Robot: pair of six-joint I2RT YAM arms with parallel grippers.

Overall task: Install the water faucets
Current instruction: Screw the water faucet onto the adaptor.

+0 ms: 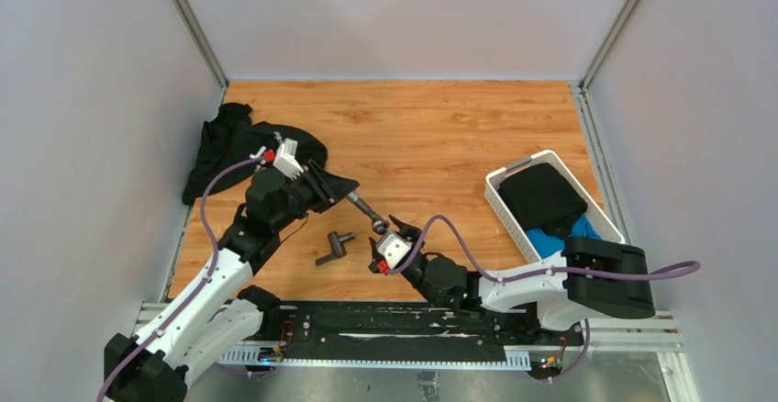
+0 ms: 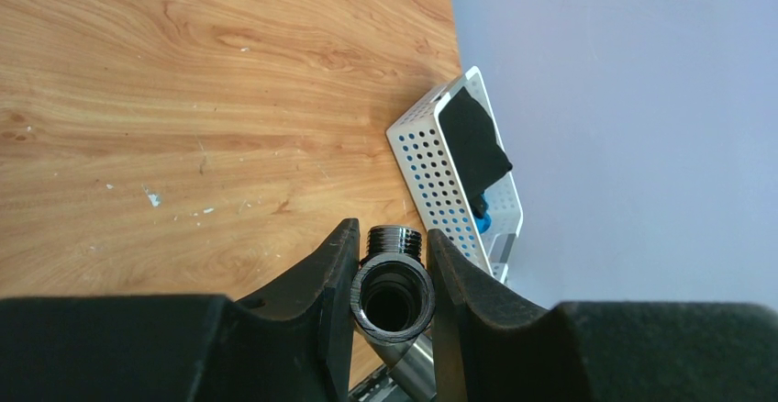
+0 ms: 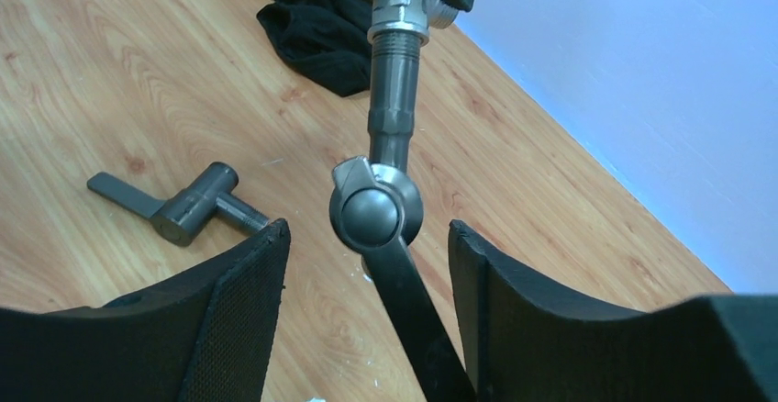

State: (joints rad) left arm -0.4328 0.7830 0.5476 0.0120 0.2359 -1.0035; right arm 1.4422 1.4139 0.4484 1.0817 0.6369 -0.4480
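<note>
Wood-grain tabletop [image 1: 440, 127] between pale lilac walls [image 1: 394, 16]

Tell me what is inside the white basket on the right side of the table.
The white basket holds a bunched black cloth filling most of it, with a blue item showing at its near end. Whatever lies under the cloth is covered.

Left arm [image 1: 197, 296] and right arm [image 1: 541, 287] wear white shells over black joints, each trailed by a looping purple cable [image 1: 459, 241]. Behind the fingers [image 2: 312, 310] of the left gripper [image 2: 390, 232] sits a white block [image 1: 288, 160] with a red part [image 1: 269, 155]. The right gripper [image 3: 367, 228] shows thick black wedges with finely textured pads [image 3: 243, 301].
</note>
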